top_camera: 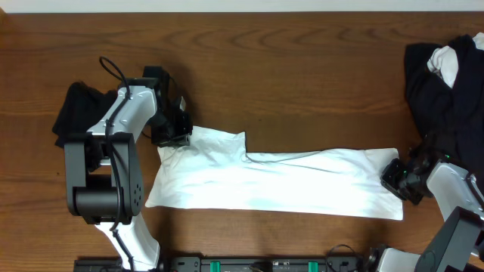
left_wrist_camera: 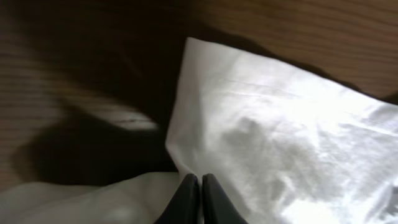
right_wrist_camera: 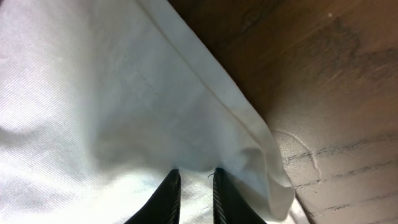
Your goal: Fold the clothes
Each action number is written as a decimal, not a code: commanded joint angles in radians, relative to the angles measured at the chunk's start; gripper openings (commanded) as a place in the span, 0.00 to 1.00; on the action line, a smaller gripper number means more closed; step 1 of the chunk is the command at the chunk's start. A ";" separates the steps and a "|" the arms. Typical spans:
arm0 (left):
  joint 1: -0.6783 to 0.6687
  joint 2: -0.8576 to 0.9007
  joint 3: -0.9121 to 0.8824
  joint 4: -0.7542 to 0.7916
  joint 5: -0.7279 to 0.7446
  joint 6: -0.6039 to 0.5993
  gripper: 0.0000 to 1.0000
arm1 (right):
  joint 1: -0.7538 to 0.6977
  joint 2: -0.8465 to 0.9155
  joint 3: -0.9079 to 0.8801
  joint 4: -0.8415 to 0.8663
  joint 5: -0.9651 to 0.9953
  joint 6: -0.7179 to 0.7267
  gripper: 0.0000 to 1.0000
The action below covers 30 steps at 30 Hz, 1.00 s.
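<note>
A white T-shirt (top_camera: 280,181) lies flattened into a long strip across the wooden table. My left gripper (top_camera: 172,134) is at the shirt's upper left corner. In the left wrist view its fingers (left_wrist_camera: 200,180) are pressed together, shut on the cloth's edge (left_wrist_camera: 261,124). My right gripper (top_camera: 395,178) is at the strip's right end. The right wrist view shows its fingers (right_wrist_camera: 194,175) a narrow gap apart, with the white fabric (right_wrist_camera: 124,93) beneath them. The shirt's print is not visible.
A black garment (top_camera: 76,113) lies behind the left arm at the left edge. A heap of black and white clothes (top_camera: 446,75) sits at the back right corner. Bare wooden table (top_camera: 302,68) stretches behind the shirt.
</note>
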 commanded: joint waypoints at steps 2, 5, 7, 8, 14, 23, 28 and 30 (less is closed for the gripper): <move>0.002 0.008 -0.008 -0.008 0.074 0.018 0.06 | 0.002 0.007 -0.016 0.003 0.001 -0.014 0.17; 0.002 -0.001 -0.005 -0.021 0.094 0.019 0.06 | 0.002 0.007 -0.016 0.003 0.001 -0.017 0.17; 0.002 -0.018 -0.004 -0.028 0.122 0.027 0.06 | 0.002 0.007 -0.016 0.003 0.002 -0.018 0.17; 0.002 -0.031 -0.004 -0.031 0.140 0.039 0.06 | 0.002 0.007 -0.016 0.003 0.002 -0.021 0.17; 0.002 -0.138 -0.004 -0.085 0.147 0.044 0.06 | 0.002 0.007 -0.016 0.003 0.002 -0.021 0.18; 0.002 -0.236 -0.004 -0.247 0.136 0.043 0.06 | 0.002 0.007 -0.016 0.004 0.002 -0.021 0.18; 0.002 -0.236 -0.016 -0.342 0.038 0.043 0.06 | 0.002 0.007 -0.016 0.004 0.002 -0.021 0.18; 0.002 -0.236 -0.018 -0.373 -0.024 0.040 0.06 | 0.002 0.007 -0.016 0.005 0.002 -0.021 0.18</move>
